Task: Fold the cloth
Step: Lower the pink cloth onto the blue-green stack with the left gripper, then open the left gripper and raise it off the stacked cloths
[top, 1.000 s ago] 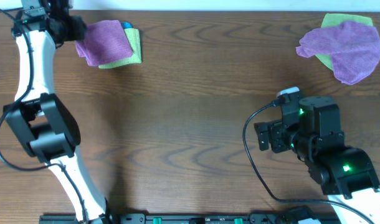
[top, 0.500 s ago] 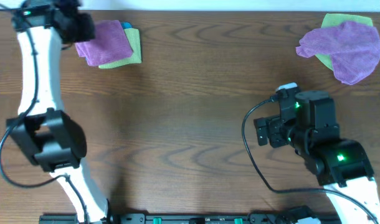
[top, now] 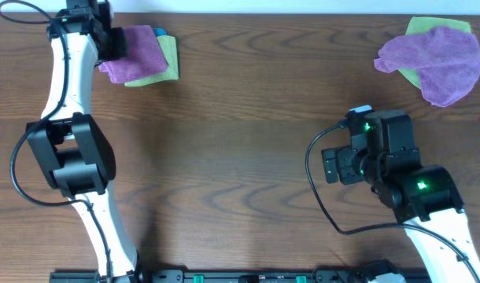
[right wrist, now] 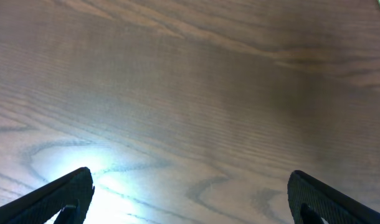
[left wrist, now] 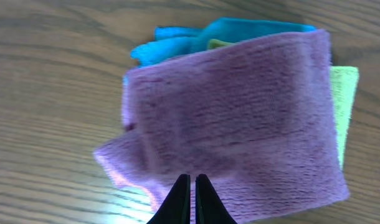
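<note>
The cloth [top: 138, 49] is pinkish-purple and lies folded on top of a stack at the table's far left. It fills the left wrist view [left wrist: 240, 118]; no tag shows. My left gripper [top: 116, 44] is above the cloth's left edge. Its fingers [left wrist: 193, 196] are shut, with their tips over the cloth's near edge. They pinch no fabric. My right gripper [top: 332, 167] is open and empty over bare wood [right wrist: 190, 186] at the right of the table, far from the cloth.
Under the cloth lie a lime-green cloth [top: 168, 67] and a blue cloth [top: 160, 32], both seen in the left wrist view [left wrist: 344, 106] [left wrist: 177, 43]. At the far right a crumpled violet cloth [top: 437, 59] lies on another lime-green cloth [top: 429, 25].
My left arm has swung its gripper rightwards from beside the stack to above the cloth's left edge. My right arm has shifted slightly. The cloths lie much as before.
</note>
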### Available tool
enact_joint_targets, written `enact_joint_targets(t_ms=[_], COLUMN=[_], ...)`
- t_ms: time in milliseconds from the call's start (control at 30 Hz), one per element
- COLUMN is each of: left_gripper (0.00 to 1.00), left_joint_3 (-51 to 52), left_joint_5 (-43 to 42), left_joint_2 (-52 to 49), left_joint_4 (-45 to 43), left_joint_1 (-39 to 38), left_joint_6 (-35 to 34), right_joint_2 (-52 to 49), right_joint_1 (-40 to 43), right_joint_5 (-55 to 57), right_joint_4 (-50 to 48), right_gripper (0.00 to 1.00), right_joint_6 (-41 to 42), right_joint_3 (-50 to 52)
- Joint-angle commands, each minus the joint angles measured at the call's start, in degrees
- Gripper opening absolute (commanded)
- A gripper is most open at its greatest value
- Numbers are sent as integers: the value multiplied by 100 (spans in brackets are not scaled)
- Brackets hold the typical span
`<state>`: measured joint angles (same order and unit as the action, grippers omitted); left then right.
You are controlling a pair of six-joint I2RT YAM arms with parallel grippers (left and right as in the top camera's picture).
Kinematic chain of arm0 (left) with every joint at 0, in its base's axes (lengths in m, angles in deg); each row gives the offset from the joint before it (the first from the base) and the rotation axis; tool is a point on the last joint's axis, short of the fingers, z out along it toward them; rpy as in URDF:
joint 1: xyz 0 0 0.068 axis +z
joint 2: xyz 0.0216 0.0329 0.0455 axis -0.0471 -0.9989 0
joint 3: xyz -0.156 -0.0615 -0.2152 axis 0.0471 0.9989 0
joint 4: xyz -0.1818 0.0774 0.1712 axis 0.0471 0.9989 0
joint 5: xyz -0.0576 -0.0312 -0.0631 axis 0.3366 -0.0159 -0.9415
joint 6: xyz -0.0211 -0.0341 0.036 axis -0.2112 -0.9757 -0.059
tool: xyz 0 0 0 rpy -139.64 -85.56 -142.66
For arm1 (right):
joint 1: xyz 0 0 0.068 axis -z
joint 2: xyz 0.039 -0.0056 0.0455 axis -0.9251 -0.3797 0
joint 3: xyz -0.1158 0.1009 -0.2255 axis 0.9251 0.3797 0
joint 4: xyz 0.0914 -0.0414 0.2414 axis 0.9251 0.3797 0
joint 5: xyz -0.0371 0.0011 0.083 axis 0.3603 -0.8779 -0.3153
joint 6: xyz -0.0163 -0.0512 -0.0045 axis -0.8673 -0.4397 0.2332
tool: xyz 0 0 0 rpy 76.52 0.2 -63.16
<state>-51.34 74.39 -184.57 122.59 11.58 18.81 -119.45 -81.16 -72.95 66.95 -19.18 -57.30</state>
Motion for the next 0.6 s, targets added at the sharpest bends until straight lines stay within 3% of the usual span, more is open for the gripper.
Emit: enact_joint_targets(t_ms=[0,567], left_gripper=[6,6], left_joint_3=[-13,-13], left_joint_5=[142,-254], left_joint_2=[-4,-164], left_joint_4=[-24,-341], left_joint_1=[63,63], left_joint_6=[-76,160], right_joint_2=[-4,-11], right_joint_1=[35,35], right_joint_5=[81,81], right_joint_4=[-42,-57], right_gripper=[99,99], right_joint_6=[37,39], right_joint_3=[0,0])
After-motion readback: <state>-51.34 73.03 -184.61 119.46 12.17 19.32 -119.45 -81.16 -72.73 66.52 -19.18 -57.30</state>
